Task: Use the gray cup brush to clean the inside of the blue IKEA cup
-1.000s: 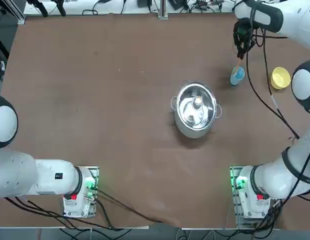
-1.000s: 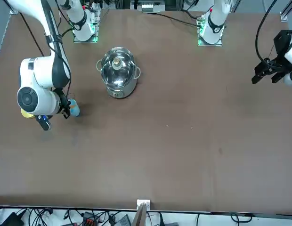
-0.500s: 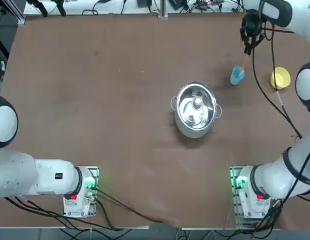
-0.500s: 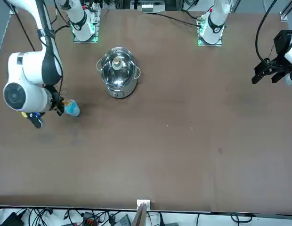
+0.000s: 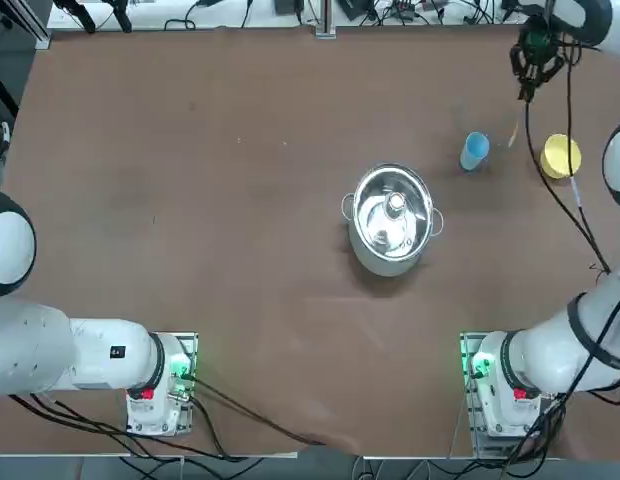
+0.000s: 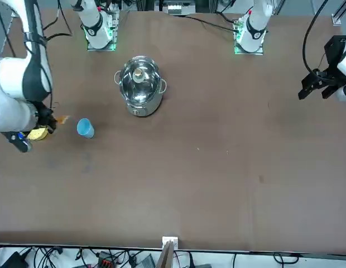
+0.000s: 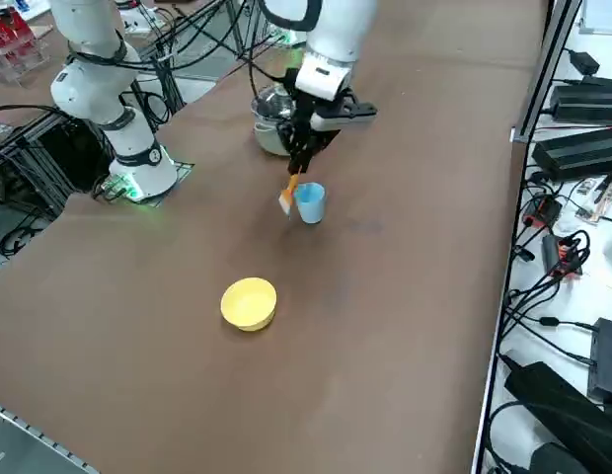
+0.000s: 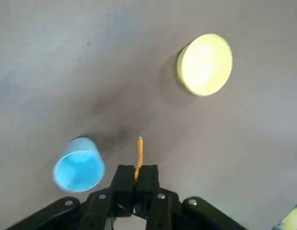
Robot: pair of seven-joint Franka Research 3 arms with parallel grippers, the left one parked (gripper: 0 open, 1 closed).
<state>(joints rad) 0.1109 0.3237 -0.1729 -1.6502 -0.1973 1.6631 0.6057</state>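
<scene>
The blue IKEA cup stands upright on the brown table, its mouth open to the top. My right gripper hangs above the table between the cup and the yellow bowl, shut on the gray cup brush. The brush shows as a thin orange stick pointing down from the fingers. It is outside the cup, beside its rim, and off the table.
A yellow bowl sits to the right of the cup near the table's right edge. A steel pot stands mid-table, nearer the arm bases. Cables trail from the right arm over the bowl's side.
My right gripper has lifted the brush out of the blue cup and carried it up and to the right, toward the yellow bowl. The cup stayed in place.
</scene>
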